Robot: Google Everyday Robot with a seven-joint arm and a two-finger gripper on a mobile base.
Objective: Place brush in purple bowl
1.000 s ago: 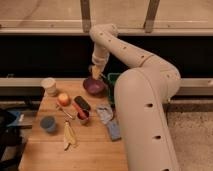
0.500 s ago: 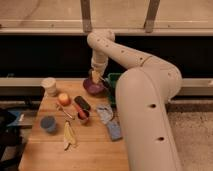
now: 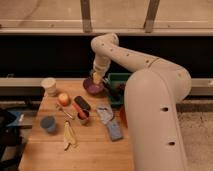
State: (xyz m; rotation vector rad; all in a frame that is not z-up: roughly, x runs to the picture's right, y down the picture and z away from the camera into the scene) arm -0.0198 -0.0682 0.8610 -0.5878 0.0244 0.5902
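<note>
A wooden counter (image 3: 90,150) carries a crowded spread. The purple bowl (image 3: 93,86) sits at its far edge, round and plain, just left of a green bin (image 3: 118,85). The gripper (image 3: 97,78) hangs right over the bowl's rim, with something pale yellowish at its tip; the jaws are closed. The brush cannot be made out with certainty, so its place is unclear. Around the bowl lie one pale cup (image 3: 49,86), one round apple-like fruit (image 3: 63,98), one dark block, a red item in a small cup, one small blue cup (image 3: 48,123), a yellow banana-like item (image 3: 69,136) and grey-blue crumpled cloth (image 3: 110,121). The robot's bulky white arm (image 3: 152,100) covers the counter's right side.
</note>
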